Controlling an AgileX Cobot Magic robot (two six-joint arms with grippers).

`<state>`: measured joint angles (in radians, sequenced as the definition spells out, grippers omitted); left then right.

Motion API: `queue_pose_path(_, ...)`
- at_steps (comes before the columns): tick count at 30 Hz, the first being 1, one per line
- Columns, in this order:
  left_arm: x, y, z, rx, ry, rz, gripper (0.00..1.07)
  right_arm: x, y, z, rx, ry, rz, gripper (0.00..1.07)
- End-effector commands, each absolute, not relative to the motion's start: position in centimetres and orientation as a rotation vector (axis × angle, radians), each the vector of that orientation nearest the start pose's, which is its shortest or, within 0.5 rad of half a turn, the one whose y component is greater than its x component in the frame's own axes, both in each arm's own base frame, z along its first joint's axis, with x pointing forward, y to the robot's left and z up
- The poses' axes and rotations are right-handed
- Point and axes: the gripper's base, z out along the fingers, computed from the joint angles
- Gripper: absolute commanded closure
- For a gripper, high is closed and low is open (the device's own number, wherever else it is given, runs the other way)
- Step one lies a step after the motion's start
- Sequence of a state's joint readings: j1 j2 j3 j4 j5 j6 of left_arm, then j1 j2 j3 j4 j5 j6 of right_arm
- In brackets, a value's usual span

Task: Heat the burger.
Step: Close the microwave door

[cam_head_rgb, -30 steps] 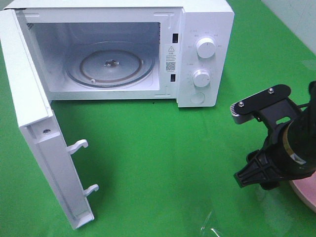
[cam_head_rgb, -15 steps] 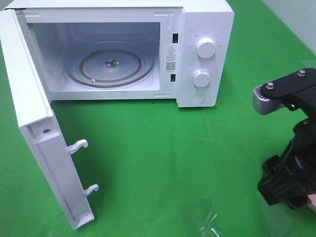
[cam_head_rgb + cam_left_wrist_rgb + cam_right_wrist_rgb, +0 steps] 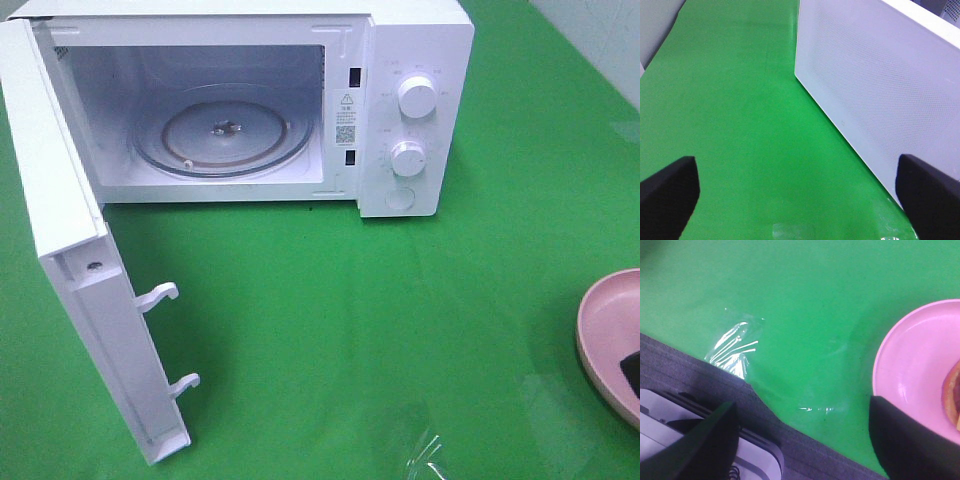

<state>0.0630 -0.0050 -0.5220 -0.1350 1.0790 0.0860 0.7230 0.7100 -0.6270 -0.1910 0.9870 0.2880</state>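
The burger (image 3: 953, 401) shows only as a brown sliver at the edge of the right wrist view, resting on the pink plate (image 3: 912, 365), which lies on the green cloth (image 3: 400, 330) well to the right of the microwave (image 3: 400, 60). The right gripper (image 3: 802, 440) hangs beside the plate with fingers spread and nothing between them, probably lining up a grasp. The left gripper (image 3: 795, 195) stands wide and empty beside the microwave's open door. The door (image 3: 70, 270) is swung fully open and the glass turntable (image 3: 220, 135) is bare, so the way in looks free; a crinkled scrap of clear film (image 3: 732, 350) lies near the cloth's front edge
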Motion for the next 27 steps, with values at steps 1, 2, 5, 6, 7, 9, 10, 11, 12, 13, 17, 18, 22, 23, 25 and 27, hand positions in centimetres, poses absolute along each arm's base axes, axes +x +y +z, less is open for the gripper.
queue_pose_path(1,-1.1,-1.2,28.2,0.034,2.007,-0.066,0.07,8.5,5.5,29.3,-0.607,2.411,0.173,0.34)
queue_pose_path(2,-1.1,-1.2,28.2,0.034,2.007,-0.066,0.07,7.8,4.9,29.8,-0.588,2.362,0.203,0.34)
queue_pose_path(5,-1.1,-1.2,28.2,0.034,2.007,-0.066,0.07,6.9,3.8,30.4,-0.527,2.308,0.230,0.34)
queue_pose_path(6,-1.1,-1.2,28.2,0.034,2.007,-0.066,0.07,6.9,3.8,30.4,-0.527,2.308,0.230,0.34)
queue_pose_path(7,-1.1,-1.2,28.2,0.034,2.007,-0.066,0.07,6.7,3.2,30.5,-0.476,2.292,0.220,0.34)
queue_pose_path(9,-1.1,-1.2,28.2,0.034,2.007,-0.066,0.07,6.6,2.9,30.4,-0.446,2.287,0.207,0.34)
queue_pose_path(10,-1.1,-1.2,28.2,0.034,2.007,-0.066,0.07,6.3,2.2,30.1,-0.388,2.282,0.171,0.34)
queue_pose_path(11,-1.1,-1.2,28.2,0.034,2.007,-0.066,0.07,6.3,2.2,30.1,-0.388,2.282,0.171,0.34)
queue_pose_path(12,-1.1,-1.2,28.2,0.034,2.007,-0.066,0.07,6.0,1.6,29.6,-0.337,2.280,0.138,0.34)
queue_pose_path(13,-1.1,-1.2,28.2,0.034,2.007,-0.066,0.07,6.0,1.6,29.6,-0.337,2.280,0.138,0.34)
queue_pose_path(17,-1.1,-1.2,28.2,0.034,2.007,-0.066,0.07,5.2,0.6,28.3,-0.224,2.269,0.091,0.34)
queue_pose_path(18,-1.1,-1.2,28.2,0.034,2.007,-0.066,0.07,4.8,0.2,27.9,-0.174,2.257,0.070,0.34)
queue_pose_path(22,-1.1,-1.2,28.2,0.034,2.007,-0.066,0.07,4.1,-0.2,28.0,-0.116,2.193,0.065,0.34)
queue_pose_path(23,-1.1,-1.2,28.2,0.034,2.007,-0.066,0.07,3.6,-0.3,28.1,-0.094,2.162,0.058,0.34)
queue_pose_path(25,-1.1,-1.2,28.2,0.034,2.007,-0.066,0.07,3.0,-0.4,28.2,-0.089,2.123,0.051,0.34)
queue_pose_path(27,-1.1,-1.2,28.2,0.034,2.007,-0.066,0.07,2.3,-0.4,28.4,-0.108,2.076,0.042,0.34)
